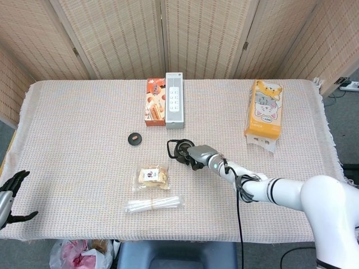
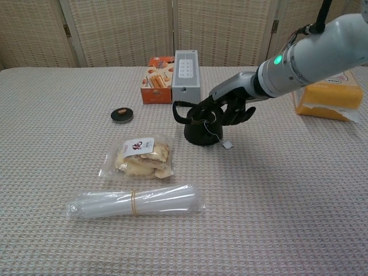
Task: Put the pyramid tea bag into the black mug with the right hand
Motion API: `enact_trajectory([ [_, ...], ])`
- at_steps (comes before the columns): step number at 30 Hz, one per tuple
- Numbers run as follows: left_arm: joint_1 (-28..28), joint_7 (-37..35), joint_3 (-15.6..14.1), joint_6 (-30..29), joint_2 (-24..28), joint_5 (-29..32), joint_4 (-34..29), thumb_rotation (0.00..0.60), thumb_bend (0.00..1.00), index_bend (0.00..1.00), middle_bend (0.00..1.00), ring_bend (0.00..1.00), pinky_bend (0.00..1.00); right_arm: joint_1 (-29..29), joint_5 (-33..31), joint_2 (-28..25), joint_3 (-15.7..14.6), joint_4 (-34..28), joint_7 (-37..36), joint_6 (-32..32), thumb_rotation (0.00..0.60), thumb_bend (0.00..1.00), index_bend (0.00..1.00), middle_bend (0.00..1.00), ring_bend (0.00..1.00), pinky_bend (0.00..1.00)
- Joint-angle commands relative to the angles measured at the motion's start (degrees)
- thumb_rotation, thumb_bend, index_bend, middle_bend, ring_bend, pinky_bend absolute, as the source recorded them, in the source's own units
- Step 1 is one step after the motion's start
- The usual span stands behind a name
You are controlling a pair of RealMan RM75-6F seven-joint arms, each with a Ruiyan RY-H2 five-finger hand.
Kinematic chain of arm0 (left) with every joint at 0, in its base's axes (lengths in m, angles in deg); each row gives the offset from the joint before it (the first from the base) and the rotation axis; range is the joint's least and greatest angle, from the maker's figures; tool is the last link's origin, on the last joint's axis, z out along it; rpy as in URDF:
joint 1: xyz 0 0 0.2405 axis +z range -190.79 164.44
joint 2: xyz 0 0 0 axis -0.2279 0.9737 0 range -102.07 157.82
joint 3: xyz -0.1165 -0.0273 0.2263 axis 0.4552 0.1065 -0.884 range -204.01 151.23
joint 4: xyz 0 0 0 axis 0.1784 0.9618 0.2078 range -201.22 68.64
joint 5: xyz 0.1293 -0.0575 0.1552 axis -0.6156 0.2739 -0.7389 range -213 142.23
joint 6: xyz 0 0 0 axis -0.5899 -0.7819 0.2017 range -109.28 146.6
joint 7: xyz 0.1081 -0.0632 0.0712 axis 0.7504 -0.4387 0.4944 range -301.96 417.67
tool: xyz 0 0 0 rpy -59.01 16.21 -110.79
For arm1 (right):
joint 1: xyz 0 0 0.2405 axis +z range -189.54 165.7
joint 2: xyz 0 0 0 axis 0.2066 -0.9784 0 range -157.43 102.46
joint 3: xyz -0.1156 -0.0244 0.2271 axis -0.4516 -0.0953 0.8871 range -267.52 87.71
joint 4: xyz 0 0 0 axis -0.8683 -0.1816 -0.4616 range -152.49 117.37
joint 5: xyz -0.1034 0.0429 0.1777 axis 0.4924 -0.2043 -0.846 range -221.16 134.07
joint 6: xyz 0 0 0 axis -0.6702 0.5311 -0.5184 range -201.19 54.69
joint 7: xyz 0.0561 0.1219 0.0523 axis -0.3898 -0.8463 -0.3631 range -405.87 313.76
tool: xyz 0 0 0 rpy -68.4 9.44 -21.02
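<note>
Black against the woven beige tablecloth [image 1: 73,129], the black mug [image 1: 180,151] sits near the table's middle in the head view, its handle turned to the left. The right hand [image 1: 199,155] lies directly over the mug's right rim, its dark fingers reaching down at the opening; from this angle I cannot tell whether they pinch anything. The pyramid tea bag itself is hidden here. An orange snack box [image 1: 155,109] and a white power strip [image 1: 174,107] lie side by side further back, a small black disc [image 1: 134,138] sits left of the mug, and a yellow cat-print pack [image 1: 264,114] lies far right. In front of the mug are a clear bag of snacks [image 1: 153,176] and a bundle of clear plastic straws [image 1: 153,204]. The left hand [image 1: 10,193] hangs above the table's near left edge, fingers spread and holding nothing.

Chest view: the right hand [image 2: 225,111] hovers at the mug's [image 2: 202,129] top, fingers curled over the rim. A thin string runs from the opening down the mug's right side to a small paper tag [image 2: 227,145] lying on the cloth, so the tea bag appears to be inside the mug, though the bag is not visible. Whether the fingers grip the string I cannot tell.
</note>
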Motion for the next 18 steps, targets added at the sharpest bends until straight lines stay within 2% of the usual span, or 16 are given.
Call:
enact_trajectory([
  [1,0.00,-0.03,0.01,0.01,0.01,0.03,0.00,0.600,0.13,0.00,0.09,0.14,0.28,-0.13,0.64,0.72,-0.26,1.01,-0.80,-0.43,0.600,1.00,0.04,0.10,0.93,0.99],
  [18,-0.15,0.60,0.03,0.27,-0.18,0.23,-0.19,0.600,0.13,0.00,0.09,0.14,0.28,-0.13,3.36,0.73,-1.28,2.13,-3.95,-1.44,0.600,1.00,0.05,0.10,0.93,0.99],
])
